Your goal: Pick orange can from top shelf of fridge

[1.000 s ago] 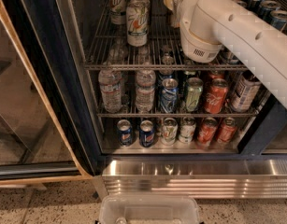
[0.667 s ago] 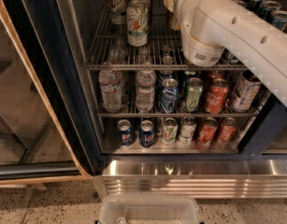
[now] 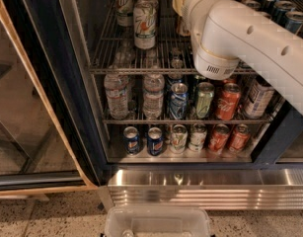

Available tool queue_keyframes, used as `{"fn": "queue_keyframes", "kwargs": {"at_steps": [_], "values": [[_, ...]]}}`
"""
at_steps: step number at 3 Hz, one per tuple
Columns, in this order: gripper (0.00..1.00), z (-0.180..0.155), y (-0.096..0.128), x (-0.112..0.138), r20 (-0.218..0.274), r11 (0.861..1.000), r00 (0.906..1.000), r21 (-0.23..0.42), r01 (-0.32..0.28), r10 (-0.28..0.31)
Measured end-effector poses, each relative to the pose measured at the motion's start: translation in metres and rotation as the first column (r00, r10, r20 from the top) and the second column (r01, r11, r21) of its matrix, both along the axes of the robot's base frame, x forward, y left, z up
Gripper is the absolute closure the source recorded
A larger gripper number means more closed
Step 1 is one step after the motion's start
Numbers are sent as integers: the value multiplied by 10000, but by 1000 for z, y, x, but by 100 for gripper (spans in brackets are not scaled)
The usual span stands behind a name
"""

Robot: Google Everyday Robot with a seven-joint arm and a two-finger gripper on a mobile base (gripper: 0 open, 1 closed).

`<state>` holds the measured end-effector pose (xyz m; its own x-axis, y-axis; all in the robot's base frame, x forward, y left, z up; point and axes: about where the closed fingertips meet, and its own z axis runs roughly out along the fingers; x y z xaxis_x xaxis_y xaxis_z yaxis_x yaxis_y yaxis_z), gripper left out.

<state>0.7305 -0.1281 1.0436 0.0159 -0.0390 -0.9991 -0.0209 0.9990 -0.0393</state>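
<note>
The fridge (image 3: 52,83) stands open in the camera view. My gripper (image 3: 179,1) is at the end of the white arm (image 3: 240,38), reaching in over the top shelf (image 3: 116,48), a wire rack with a metal front rail. The orange can (image 3: 182,28) shows only as a coppery brown strip just below the gripper, right of the white-and-green cans (image 3: 144,21). The arm hides most of it. I cannot see whether the gripper touches the can.
Dark cans (image 3: 284,9) stand at the top shelf's right. The middle rack holds water bottles (image 3: 116,95), mixed cans and a red Coca-Cola can (image 3: 227,101). More cans stand below. The glass door (image 3: 22,107) hangs open at left. A clear plastic bin (image 3: 158,223) sits below the steel base (image 3: 205,186).
The arm's round wrist joint has sunk slightly lower in the view. The gripper and the orange can have moved slightly forward and the other cans have not moved.
</note>
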Motion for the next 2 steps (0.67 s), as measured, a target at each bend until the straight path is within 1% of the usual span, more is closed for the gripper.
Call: {"fn": "queue_keyframes", "kwargs": {"at_steps": [1,2], "values": [[100,-2,6,-21,2,9998,10000,213,63,-63],[100,-2,8,-29,17,9996,9999,245,122,-122]]}}
